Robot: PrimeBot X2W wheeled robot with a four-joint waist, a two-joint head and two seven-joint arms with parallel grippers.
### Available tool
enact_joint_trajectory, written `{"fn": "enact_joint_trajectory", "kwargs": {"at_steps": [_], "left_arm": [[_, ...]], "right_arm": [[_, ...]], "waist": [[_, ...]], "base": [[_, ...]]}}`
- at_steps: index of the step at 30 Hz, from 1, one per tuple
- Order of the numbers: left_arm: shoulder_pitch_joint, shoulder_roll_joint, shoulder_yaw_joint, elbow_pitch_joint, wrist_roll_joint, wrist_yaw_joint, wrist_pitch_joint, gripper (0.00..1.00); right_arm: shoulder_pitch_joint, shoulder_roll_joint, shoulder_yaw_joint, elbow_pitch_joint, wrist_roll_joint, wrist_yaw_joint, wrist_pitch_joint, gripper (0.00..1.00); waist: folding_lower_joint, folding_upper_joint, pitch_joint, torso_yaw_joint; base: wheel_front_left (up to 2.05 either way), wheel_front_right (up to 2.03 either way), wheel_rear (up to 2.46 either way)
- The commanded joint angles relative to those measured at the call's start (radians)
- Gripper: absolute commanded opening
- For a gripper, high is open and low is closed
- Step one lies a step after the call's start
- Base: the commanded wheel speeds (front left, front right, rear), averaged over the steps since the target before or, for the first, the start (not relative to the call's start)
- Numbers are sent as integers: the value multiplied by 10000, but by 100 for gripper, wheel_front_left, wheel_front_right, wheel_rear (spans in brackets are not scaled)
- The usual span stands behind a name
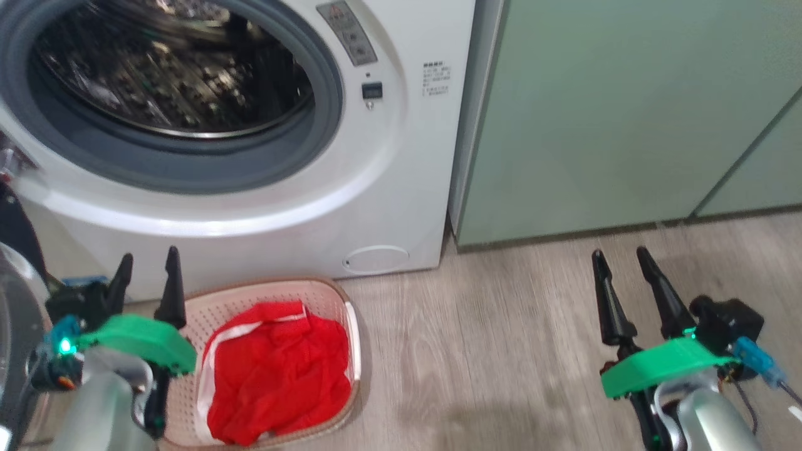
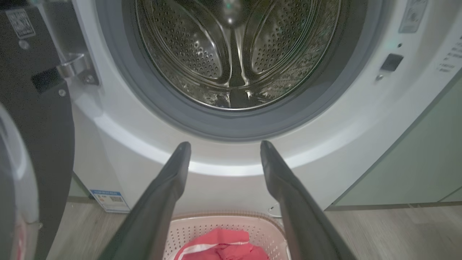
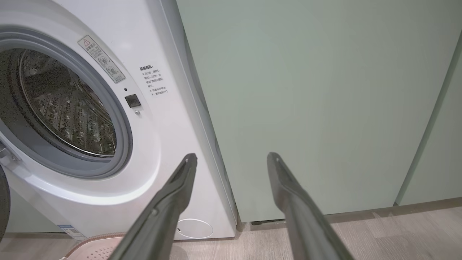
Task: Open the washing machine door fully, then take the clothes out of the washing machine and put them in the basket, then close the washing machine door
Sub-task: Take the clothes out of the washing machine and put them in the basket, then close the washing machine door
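Left fingers wide apart, empty, upright above basket holding clothes, right fingers likewise, above floor

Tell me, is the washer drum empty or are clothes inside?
Empty, as far as visible: the steel drum shows bare metal, and the red clothes lie in the basket.

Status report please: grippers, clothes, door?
Left gripper and right gripper open, empty. Soft red clothes lie in cream perforated plastic basket; steel drum looks empty. Black-framed round door open; nothing across the opening.
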Motion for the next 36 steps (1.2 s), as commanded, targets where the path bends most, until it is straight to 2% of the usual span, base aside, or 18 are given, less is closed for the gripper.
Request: {"fn": "enact_joint_trajectory", "kwargs": {"at_steps": [1, 6, 11, 26, 36], "left_arm": [[-40, 164, 464, -540, 105, -46, -90, 100], [1054, -132, 748, -1562, 418, -58, -90, 100], [1585, -279, 786, -1975, 512, -62, -91, 100], [1757, -200, 490, -2079, 263, -64, -91, 100], [1707, -110, 452, -2064, 209, -64, -91, 100]], "right_arm": [[40, 45, 130, -345, -34, -7, -61, 100], [393, 66, 9, -410, -80, -7, -61, 100], [559, 98, -169, -441, -105, -7, -61, 100], [623, 131, -253, -472, -142, -7, -61, 100], [629, 129, -265, -436, -134, -7, -61, 100]], "waist": [[0, -1, -355, 89], [0, -1, -745, 160], [0, -1, -920, 245], [0, -1, -1038, 380], [0, -1, -993, 384]], "base": [[0, 0, 0], [0, 0, 0], [0, 0, 0], [0, 0, 0], [-102, 102, 0]]}}
